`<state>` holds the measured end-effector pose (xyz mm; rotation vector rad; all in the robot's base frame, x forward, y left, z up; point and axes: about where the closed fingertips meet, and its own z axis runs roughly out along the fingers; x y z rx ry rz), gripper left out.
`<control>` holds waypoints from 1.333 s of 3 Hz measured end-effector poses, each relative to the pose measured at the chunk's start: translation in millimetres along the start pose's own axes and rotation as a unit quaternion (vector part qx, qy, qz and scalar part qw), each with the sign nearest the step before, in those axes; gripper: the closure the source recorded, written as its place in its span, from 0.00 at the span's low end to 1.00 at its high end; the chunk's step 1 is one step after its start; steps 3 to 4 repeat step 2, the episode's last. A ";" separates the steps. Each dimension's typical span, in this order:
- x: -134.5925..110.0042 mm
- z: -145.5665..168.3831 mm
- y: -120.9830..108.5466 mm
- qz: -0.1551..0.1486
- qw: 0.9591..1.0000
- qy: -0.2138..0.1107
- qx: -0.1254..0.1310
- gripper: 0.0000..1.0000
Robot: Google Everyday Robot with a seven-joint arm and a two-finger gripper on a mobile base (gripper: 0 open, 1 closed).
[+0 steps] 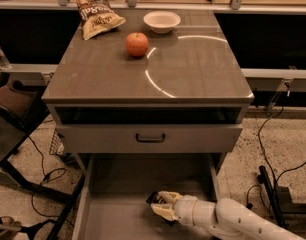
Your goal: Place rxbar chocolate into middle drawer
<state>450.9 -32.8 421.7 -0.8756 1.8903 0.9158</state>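
The middle drawer is pulled open at the bottom of the camera view, showing a plain grey floor and thin side walls. My gripper reaches in from the lower right on a white arm and hovers low over the drawer floor, near its middle. Its pale fingers are opening around the rxbar chocolate, a small black bar. Only the bar's dark left end shows between the fingers; the rest is hidden by them.
On the cabinet top sit an apple, a white bowl and a tan snack bag. A grey drawer front with a dark loop handle hangs above the open drawer. Cables and dark furniture lie left; more cables right.
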 end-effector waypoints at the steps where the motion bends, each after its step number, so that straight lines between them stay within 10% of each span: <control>1: -0.2 1.0 0.9 0.000 1.000 0.000 -0.001 0.01; 4: -0.3 1.5 1.3 0.000 1.000 0.000 -0.002 0.00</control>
